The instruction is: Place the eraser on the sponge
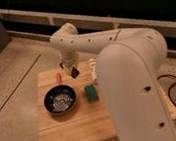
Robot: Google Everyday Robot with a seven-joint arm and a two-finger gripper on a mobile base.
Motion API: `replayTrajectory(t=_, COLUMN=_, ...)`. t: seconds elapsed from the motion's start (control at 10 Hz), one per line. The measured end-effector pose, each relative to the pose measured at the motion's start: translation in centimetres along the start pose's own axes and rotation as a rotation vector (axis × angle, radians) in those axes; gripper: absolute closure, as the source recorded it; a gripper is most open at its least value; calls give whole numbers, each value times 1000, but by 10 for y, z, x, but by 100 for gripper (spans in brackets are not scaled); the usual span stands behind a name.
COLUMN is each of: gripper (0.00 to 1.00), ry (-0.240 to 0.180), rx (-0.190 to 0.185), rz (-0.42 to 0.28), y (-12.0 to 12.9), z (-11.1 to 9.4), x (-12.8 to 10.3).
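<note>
Pincer point(71, 67): hanging from the white arm over the back left of the pale wooden desk point(71, 131); grip state cannot be told.
Small dark narrow eraser point(75, 73): showing right at the pincer's tip.
Teal-green rectangular sponge point(90, 92): lying nearer on the desk, just right of the black round pan point(60, 100), apart from the eraser.

The white arm point(136, 92) fills the right foreground, its thick segment rising to a bend, from which a slimmer link reaches left and turns down at the wrist. The gripper point(71, 69) hangs at its end, pointing down, low over the far left part of the table point(71, 133).
</note>
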State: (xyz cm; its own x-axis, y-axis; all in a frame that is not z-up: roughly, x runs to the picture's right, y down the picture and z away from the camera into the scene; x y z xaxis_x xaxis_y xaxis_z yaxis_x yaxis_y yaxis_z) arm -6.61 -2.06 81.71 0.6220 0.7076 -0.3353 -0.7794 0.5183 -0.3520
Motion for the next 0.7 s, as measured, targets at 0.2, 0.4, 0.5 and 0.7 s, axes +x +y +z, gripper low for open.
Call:
replayTrajectory(t=0.2, gripper=100, ry=-4, rx=-3, rz=67, y=-9, z=0, x=24)
replayTrajectory(t=0.4, gripper=100, ry=5, rx=-14, rz=114, y=-13, z=4, x=44)
replayTrajectory(t=0.5, gripper=100, ry=15, rx=-23, rz=133, y=-14, z=8, x=56)
replayTrajectory(t=0.7, gripper=100, ry=25, rx=-37, rz=144, y=-13, z=11, x=65)
